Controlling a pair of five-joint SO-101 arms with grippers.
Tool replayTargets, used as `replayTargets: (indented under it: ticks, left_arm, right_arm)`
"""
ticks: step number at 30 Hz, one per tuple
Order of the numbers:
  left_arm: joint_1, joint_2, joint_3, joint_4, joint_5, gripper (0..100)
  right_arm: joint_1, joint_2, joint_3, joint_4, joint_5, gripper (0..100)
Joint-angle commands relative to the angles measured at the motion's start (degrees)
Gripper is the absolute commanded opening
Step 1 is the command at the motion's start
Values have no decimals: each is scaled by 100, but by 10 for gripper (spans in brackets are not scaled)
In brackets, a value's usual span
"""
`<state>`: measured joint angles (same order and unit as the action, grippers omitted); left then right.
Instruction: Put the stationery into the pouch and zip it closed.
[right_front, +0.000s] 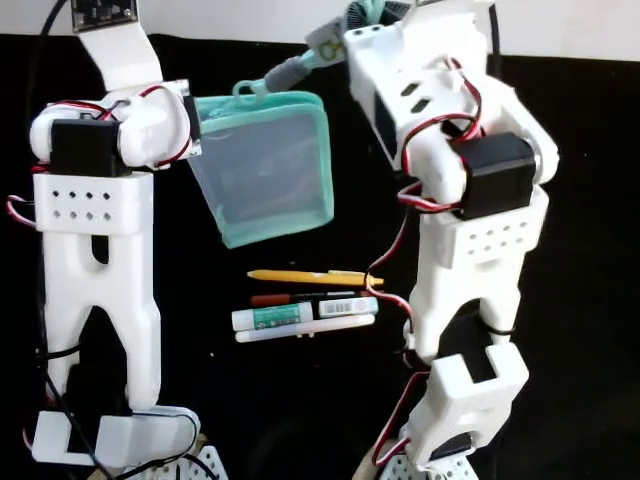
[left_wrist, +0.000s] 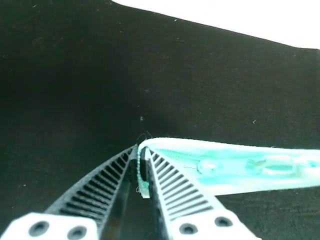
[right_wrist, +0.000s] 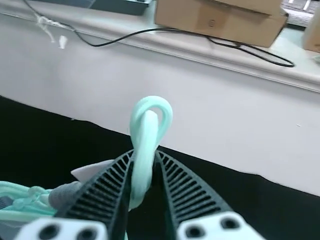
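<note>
Teal mesh pouch (right_front: 270, 170) lies on the bench (right_front: 590, 300), held by the two grippers.

**Gripper state**
- Left gripper (left_wrist: 141, 150): jaws closed nearly to contact, pinching one thin corner of the pouch edge. The zipper line runs away from its fingertips.
- Right gripper (right_wrist: 145, 157): jaws closed on the teal pull loop (right_wrist: 151, 112), which stands up past its fingertips.

**Task items**
- The stationery (right_front: 300, 317), a yellow pen (right_front: 305, 276) and several markers, lies in a row on the bench, in front of the pouch and between the two arms. None of it is inside. Whether the zipper is open cannot be determined.

**Hazards**
- Both grippers are occupied. Loading an item requires one to let go, and the pouch would then lie on the bench with only the remaining hold.
- The left gripper's hold covers little fabric. A hard pull on the loop could strip the corner out.
- The smooth loop may slide through the right gripper under tension.

**Surroundings**
- Matt black cloth covers the bench.
- Beyond the right gripper stands a white wall (right_wrist: 225, 115). Its ledge carries a cardboard box (right_wrist: 220, 17) and a black cable (right_wrist: 200, 37).
</note>
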<state>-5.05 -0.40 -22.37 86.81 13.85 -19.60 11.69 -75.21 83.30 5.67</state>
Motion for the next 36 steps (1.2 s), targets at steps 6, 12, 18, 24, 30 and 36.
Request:
replayTargets:
  ticks: [6,12,18,24,30,36]
  left_arm:
    - [-84,57,207,18,-35,7]
    - [-84,57,215,18,-35,7]
    - [-75,66,215,18,-35,7]
    - [-75,66,215,18,-35,7]
    - [-66,66,215,18,-35,7]
    - [-57,66,215,18,-35,7]
  right_arm:
    - [787,-84,-180,13,-44,5]
    - [1165,-84,-180,66,-44,5]
    - [1253,-84,-180,242,-44,5]
    - [1420,-84,-180,259,-44,5]
    - [1534,-84,-180,303,-44,5]
    - [1622,-84,-180,303,-44,5]
